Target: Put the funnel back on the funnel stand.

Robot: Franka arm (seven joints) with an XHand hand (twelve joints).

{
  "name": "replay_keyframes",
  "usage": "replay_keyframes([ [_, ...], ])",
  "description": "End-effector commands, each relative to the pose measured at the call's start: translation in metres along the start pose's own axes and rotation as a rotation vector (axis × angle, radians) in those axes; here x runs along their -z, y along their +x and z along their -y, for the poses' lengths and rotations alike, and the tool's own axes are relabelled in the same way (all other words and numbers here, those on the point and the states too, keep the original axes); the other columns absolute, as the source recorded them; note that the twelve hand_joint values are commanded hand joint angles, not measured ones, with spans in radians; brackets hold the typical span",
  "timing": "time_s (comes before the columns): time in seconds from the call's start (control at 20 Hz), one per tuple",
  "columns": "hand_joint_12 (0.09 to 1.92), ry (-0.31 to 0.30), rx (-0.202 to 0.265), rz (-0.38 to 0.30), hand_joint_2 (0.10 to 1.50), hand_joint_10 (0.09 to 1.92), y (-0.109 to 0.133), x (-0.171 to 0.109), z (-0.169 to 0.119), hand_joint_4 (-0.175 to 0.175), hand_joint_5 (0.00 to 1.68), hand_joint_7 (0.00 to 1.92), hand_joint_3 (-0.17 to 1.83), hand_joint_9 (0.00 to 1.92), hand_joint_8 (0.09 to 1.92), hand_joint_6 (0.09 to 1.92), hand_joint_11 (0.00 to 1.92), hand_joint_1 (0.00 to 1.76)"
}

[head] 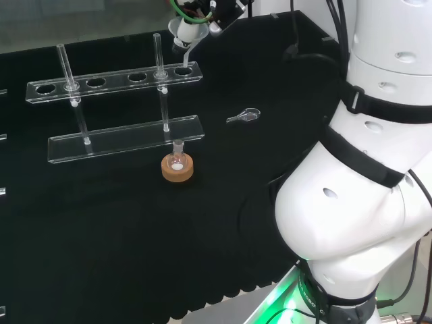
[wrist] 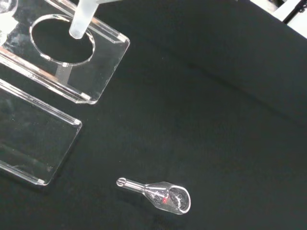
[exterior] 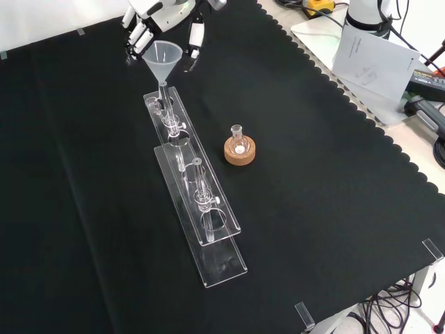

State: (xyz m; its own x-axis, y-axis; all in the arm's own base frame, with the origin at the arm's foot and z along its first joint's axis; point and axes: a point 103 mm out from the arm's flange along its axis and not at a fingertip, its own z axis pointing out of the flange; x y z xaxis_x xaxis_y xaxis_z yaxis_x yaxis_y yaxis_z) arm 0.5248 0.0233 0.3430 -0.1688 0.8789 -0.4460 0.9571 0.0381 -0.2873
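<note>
where the hand (exterior: 161,15) comes in at the top of the front view, its black and white fingers (exterior: 197,36) are curled round the rim of the clear funnel (exterior: 163,57), grasping it. funnel hangs mouth up, directly below the hand, stem pointing down. in the head view the same hold shows at the top edge, the funnel (head: 183,30) tucked under the fingers.

funnel stand (exterior: 197,188): clear plastic, two long plates on thin posts, upper plate pierced by a row of round holes. it lies below the hand and runs away from it toward the near side of the front view. in the head view the stand (head: 115,81) stretches off to the left of the hand.

stem tip: in the wrist view the frosted stem (wrist: 81,21) sits over the end hole (wrist: 62,39) of the upper plate, the hole nearest the hand. cannot tell whether the tip has entered the hole or sits just above it. cone well clear of the plate, so the funnel is not seated.

also on the black cloth (exterior: 334,181): a small round flask (exterior: 239,142) upright on a cork ring (exterior: 240,153), some white in its bottom, beside the stand and well apart from the hand. a small clear glass scoop (wrist: 160,195) with a thin handle lies flat on the cloth, apart from the stand; in the head view it lies (head: 245,117) below and right of the hand.
</note>
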Motion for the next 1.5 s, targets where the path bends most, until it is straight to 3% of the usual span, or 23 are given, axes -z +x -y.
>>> replay_keyframes([
  [0.05, 1.16, 0.017, 0.005, -0.006, 0.87, 0.45, 0.004, -0.006, -0.005, -0.028, 0.62, 0.81, 0.41, 1.26, 0.67, 0.44, 0.71, 0.68],
  [0.6, 1.16, 0.046, 0.032, 0.018, 0.87, 0.45, 0.019, -0.02, -0.019, -0.029, 0.62, 0.81, 0.41, 1.26, 0.67, 0.44, 0.71, 0.68],
  [1.05, 1.18, 0.072, 0.025, 0.011, 0.82, 0.45, 0.023, -0.028, -0.024, -0.026, 0.56, 0.8, 0.4, 1.21, 0.67, 0.42, 0.69, 0.66],
  [1.25, 1.22, 0.089, 0.034, -0.006, 0.78, 0.47, 0.025, -0.031, -0.022, -0.027, 0.5, 0.72, 0.4, 1.08, 0.69, 0.36, 0.65, 0.64],
  [1.5, 1.29, 0.093, 0.037, -0.019, 0.72, 0.52, 0.027, -0.031, -0.016, -0.024, 0.38, 0.38, 0.35, 0.71, 0.7, 0.18, 0.54, 0.57],
])
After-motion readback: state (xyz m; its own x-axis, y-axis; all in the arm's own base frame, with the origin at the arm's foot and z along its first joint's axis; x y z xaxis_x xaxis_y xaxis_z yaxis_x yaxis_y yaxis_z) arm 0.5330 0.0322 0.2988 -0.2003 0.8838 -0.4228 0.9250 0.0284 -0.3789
